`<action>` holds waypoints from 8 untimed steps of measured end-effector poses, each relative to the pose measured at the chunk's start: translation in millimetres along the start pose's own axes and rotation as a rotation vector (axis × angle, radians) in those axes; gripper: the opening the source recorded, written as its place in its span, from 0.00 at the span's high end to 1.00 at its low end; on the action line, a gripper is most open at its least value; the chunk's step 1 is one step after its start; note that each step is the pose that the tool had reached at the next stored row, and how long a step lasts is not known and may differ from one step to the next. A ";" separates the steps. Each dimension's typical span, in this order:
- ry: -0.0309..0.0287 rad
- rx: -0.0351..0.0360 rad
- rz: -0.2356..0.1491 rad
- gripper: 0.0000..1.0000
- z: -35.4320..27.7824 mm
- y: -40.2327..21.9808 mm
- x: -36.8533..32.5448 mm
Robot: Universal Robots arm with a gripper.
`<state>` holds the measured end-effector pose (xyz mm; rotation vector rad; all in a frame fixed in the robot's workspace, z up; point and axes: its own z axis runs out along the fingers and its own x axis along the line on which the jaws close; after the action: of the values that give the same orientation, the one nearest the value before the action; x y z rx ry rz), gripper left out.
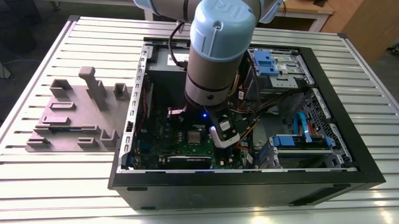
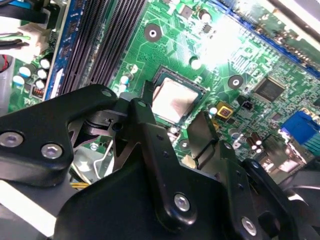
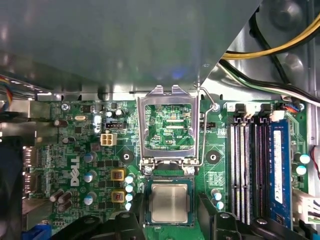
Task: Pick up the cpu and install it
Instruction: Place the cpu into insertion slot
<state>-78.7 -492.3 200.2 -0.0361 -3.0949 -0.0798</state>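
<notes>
Silver cpu (image 3: 170, 202) in mobo socket (image 3: 148, 202); gripper (image 2: 172, 116) half open astride it, empty, fingers (image 3: 129, 222) partly out of frame.

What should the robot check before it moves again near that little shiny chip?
1. The small square silver-topped cpu lies flat in the socket: ok.
2. The silver metal cover frame stands flipped open: ok.
3. The black tool is open, one finger on each side of the cpu: ok.
4. The fingers touch the cpu: cannot tell.
5. The yellow and black cables lie apart from the socket: ok.
</notes>
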 end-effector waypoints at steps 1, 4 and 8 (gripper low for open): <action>0.0003 0.0000 0.000 0.47 -1.1 0.1 0.0; 0.0018 0.0000 0.000 0.53 -3.5 0.2 0.1; 0.0027 -0.0002 0.000 0.71 -4.4 0.3 0.1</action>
<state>-78.7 -492.2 204.6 -0.0362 -3.0923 -0.0801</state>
